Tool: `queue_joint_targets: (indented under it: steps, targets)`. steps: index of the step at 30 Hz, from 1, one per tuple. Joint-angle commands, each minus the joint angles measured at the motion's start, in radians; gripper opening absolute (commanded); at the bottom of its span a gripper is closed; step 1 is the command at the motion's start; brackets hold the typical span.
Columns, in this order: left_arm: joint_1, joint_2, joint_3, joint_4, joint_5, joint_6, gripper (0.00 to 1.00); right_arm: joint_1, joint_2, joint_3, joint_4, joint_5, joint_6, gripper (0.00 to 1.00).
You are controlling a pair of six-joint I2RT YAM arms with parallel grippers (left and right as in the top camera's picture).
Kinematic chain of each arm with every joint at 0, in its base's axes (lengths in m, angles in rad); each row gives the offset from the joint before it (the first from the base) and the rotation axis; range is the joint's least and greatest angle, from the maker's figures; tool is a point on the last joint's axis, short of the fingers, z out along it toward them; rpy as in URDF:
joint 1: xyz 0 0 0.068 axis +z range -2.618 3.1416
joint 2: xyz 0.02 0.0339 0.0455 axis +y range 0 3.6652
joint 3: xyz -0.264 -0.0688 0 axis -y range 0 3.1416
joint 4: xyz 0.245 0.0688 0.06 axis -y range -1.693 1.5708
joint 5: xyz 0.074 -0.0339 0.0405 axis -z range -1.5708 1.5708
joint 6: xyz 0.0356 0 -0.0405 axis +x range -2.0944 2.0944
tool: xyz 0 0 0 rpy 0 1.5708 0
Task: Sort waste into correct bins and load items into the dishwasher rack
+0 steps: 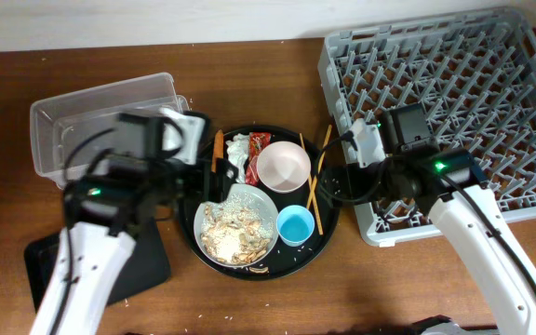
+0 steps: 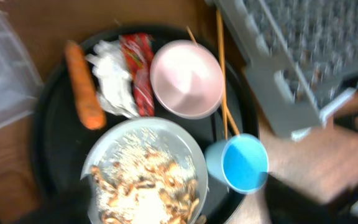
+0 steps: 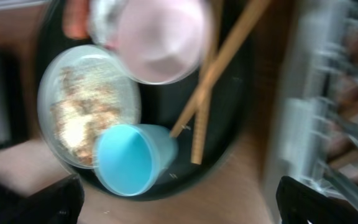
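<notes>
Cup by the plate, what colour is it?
The cup is light blue, clearest in the left wrist view.

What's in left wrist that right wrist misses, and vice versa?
Left wrist only: red wrapper, the whole carrot and an edge of the clear tub. Right wrist has the blurred carrot end and napkin at its top edge. Right wrist, closer up: the lower ends of the chopsticks, beside the cup. Both: bowl, cup, chopsticks, plate of scraps, rack, round black tray.

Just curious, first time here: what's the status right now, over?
Left gripper, right gripper open, empty. Bowl, cup, plate, chopsticks all on round tray; rack bare. Nothing in the way.
</notes>
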Motion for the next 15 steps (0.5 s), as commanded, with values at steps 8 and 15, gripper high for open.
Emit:
queue_joint_targets:
  steps: [8, 15]
  targets:
    - [-0.412, 0.377, 0.016, -0.014, -0.148, 0.004, 0.48, -0.303, -0.037, 0.018, -0.037, 0.081, 0.270, 0.98]
    - [-0.477, 0.524, 0.016, 0.063, -0.194, 0.003, 0.40, -0.303, -0.037, 0.018, -0.057, 0.085, 0.234, 0.98]
